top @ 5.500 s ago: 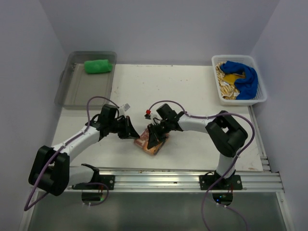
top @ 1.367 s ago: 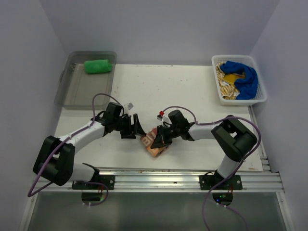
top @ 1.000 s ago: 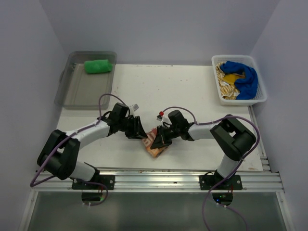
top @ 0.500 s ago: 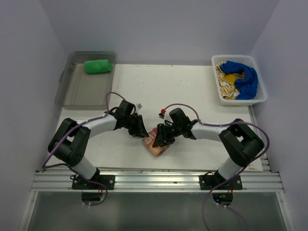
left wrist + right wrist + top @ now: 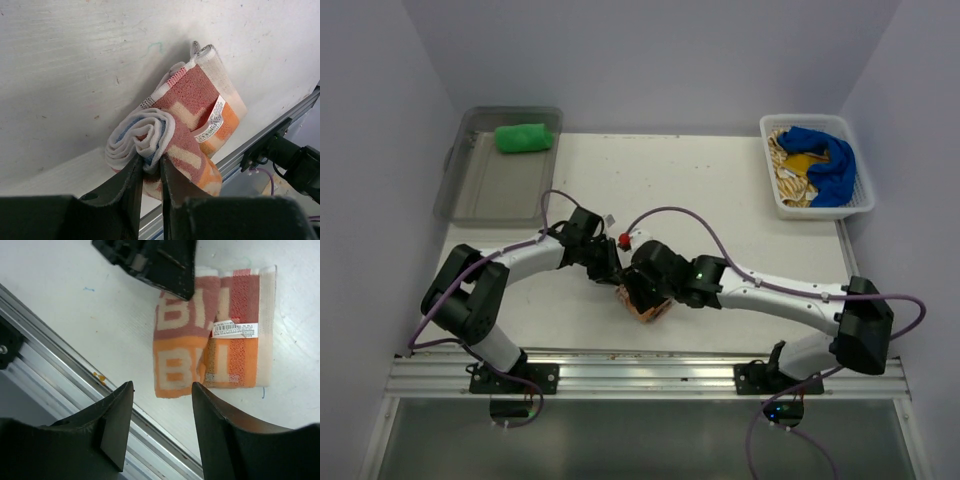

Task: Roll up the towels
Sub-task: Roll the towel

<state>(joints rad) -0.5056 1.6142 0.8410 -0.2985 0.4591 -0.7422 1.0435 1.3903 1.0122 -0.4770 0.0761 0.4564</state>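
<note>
Far left, a green towel (image 5: 524,137) lies rolled in a clear tray (image 5: 455,170). The left arm reaches low across the table (image 5: 700,180). The left gripper (image 5: 150,167) is clenched on the rolled end of the orange-and-white towel (image 5: 197,97), which lies just beside the front rail (image 5: 650,362). The right gripper (image 5: 160,420) hovers above it, fingers spread wide, grasping nothing. White tabletop extends behind the towel. Far right, a basket (image 5: 772,195) holds a blue towel (image 5: 828,165) and a yellow-tan towel (image 5: 786,178).
</note>
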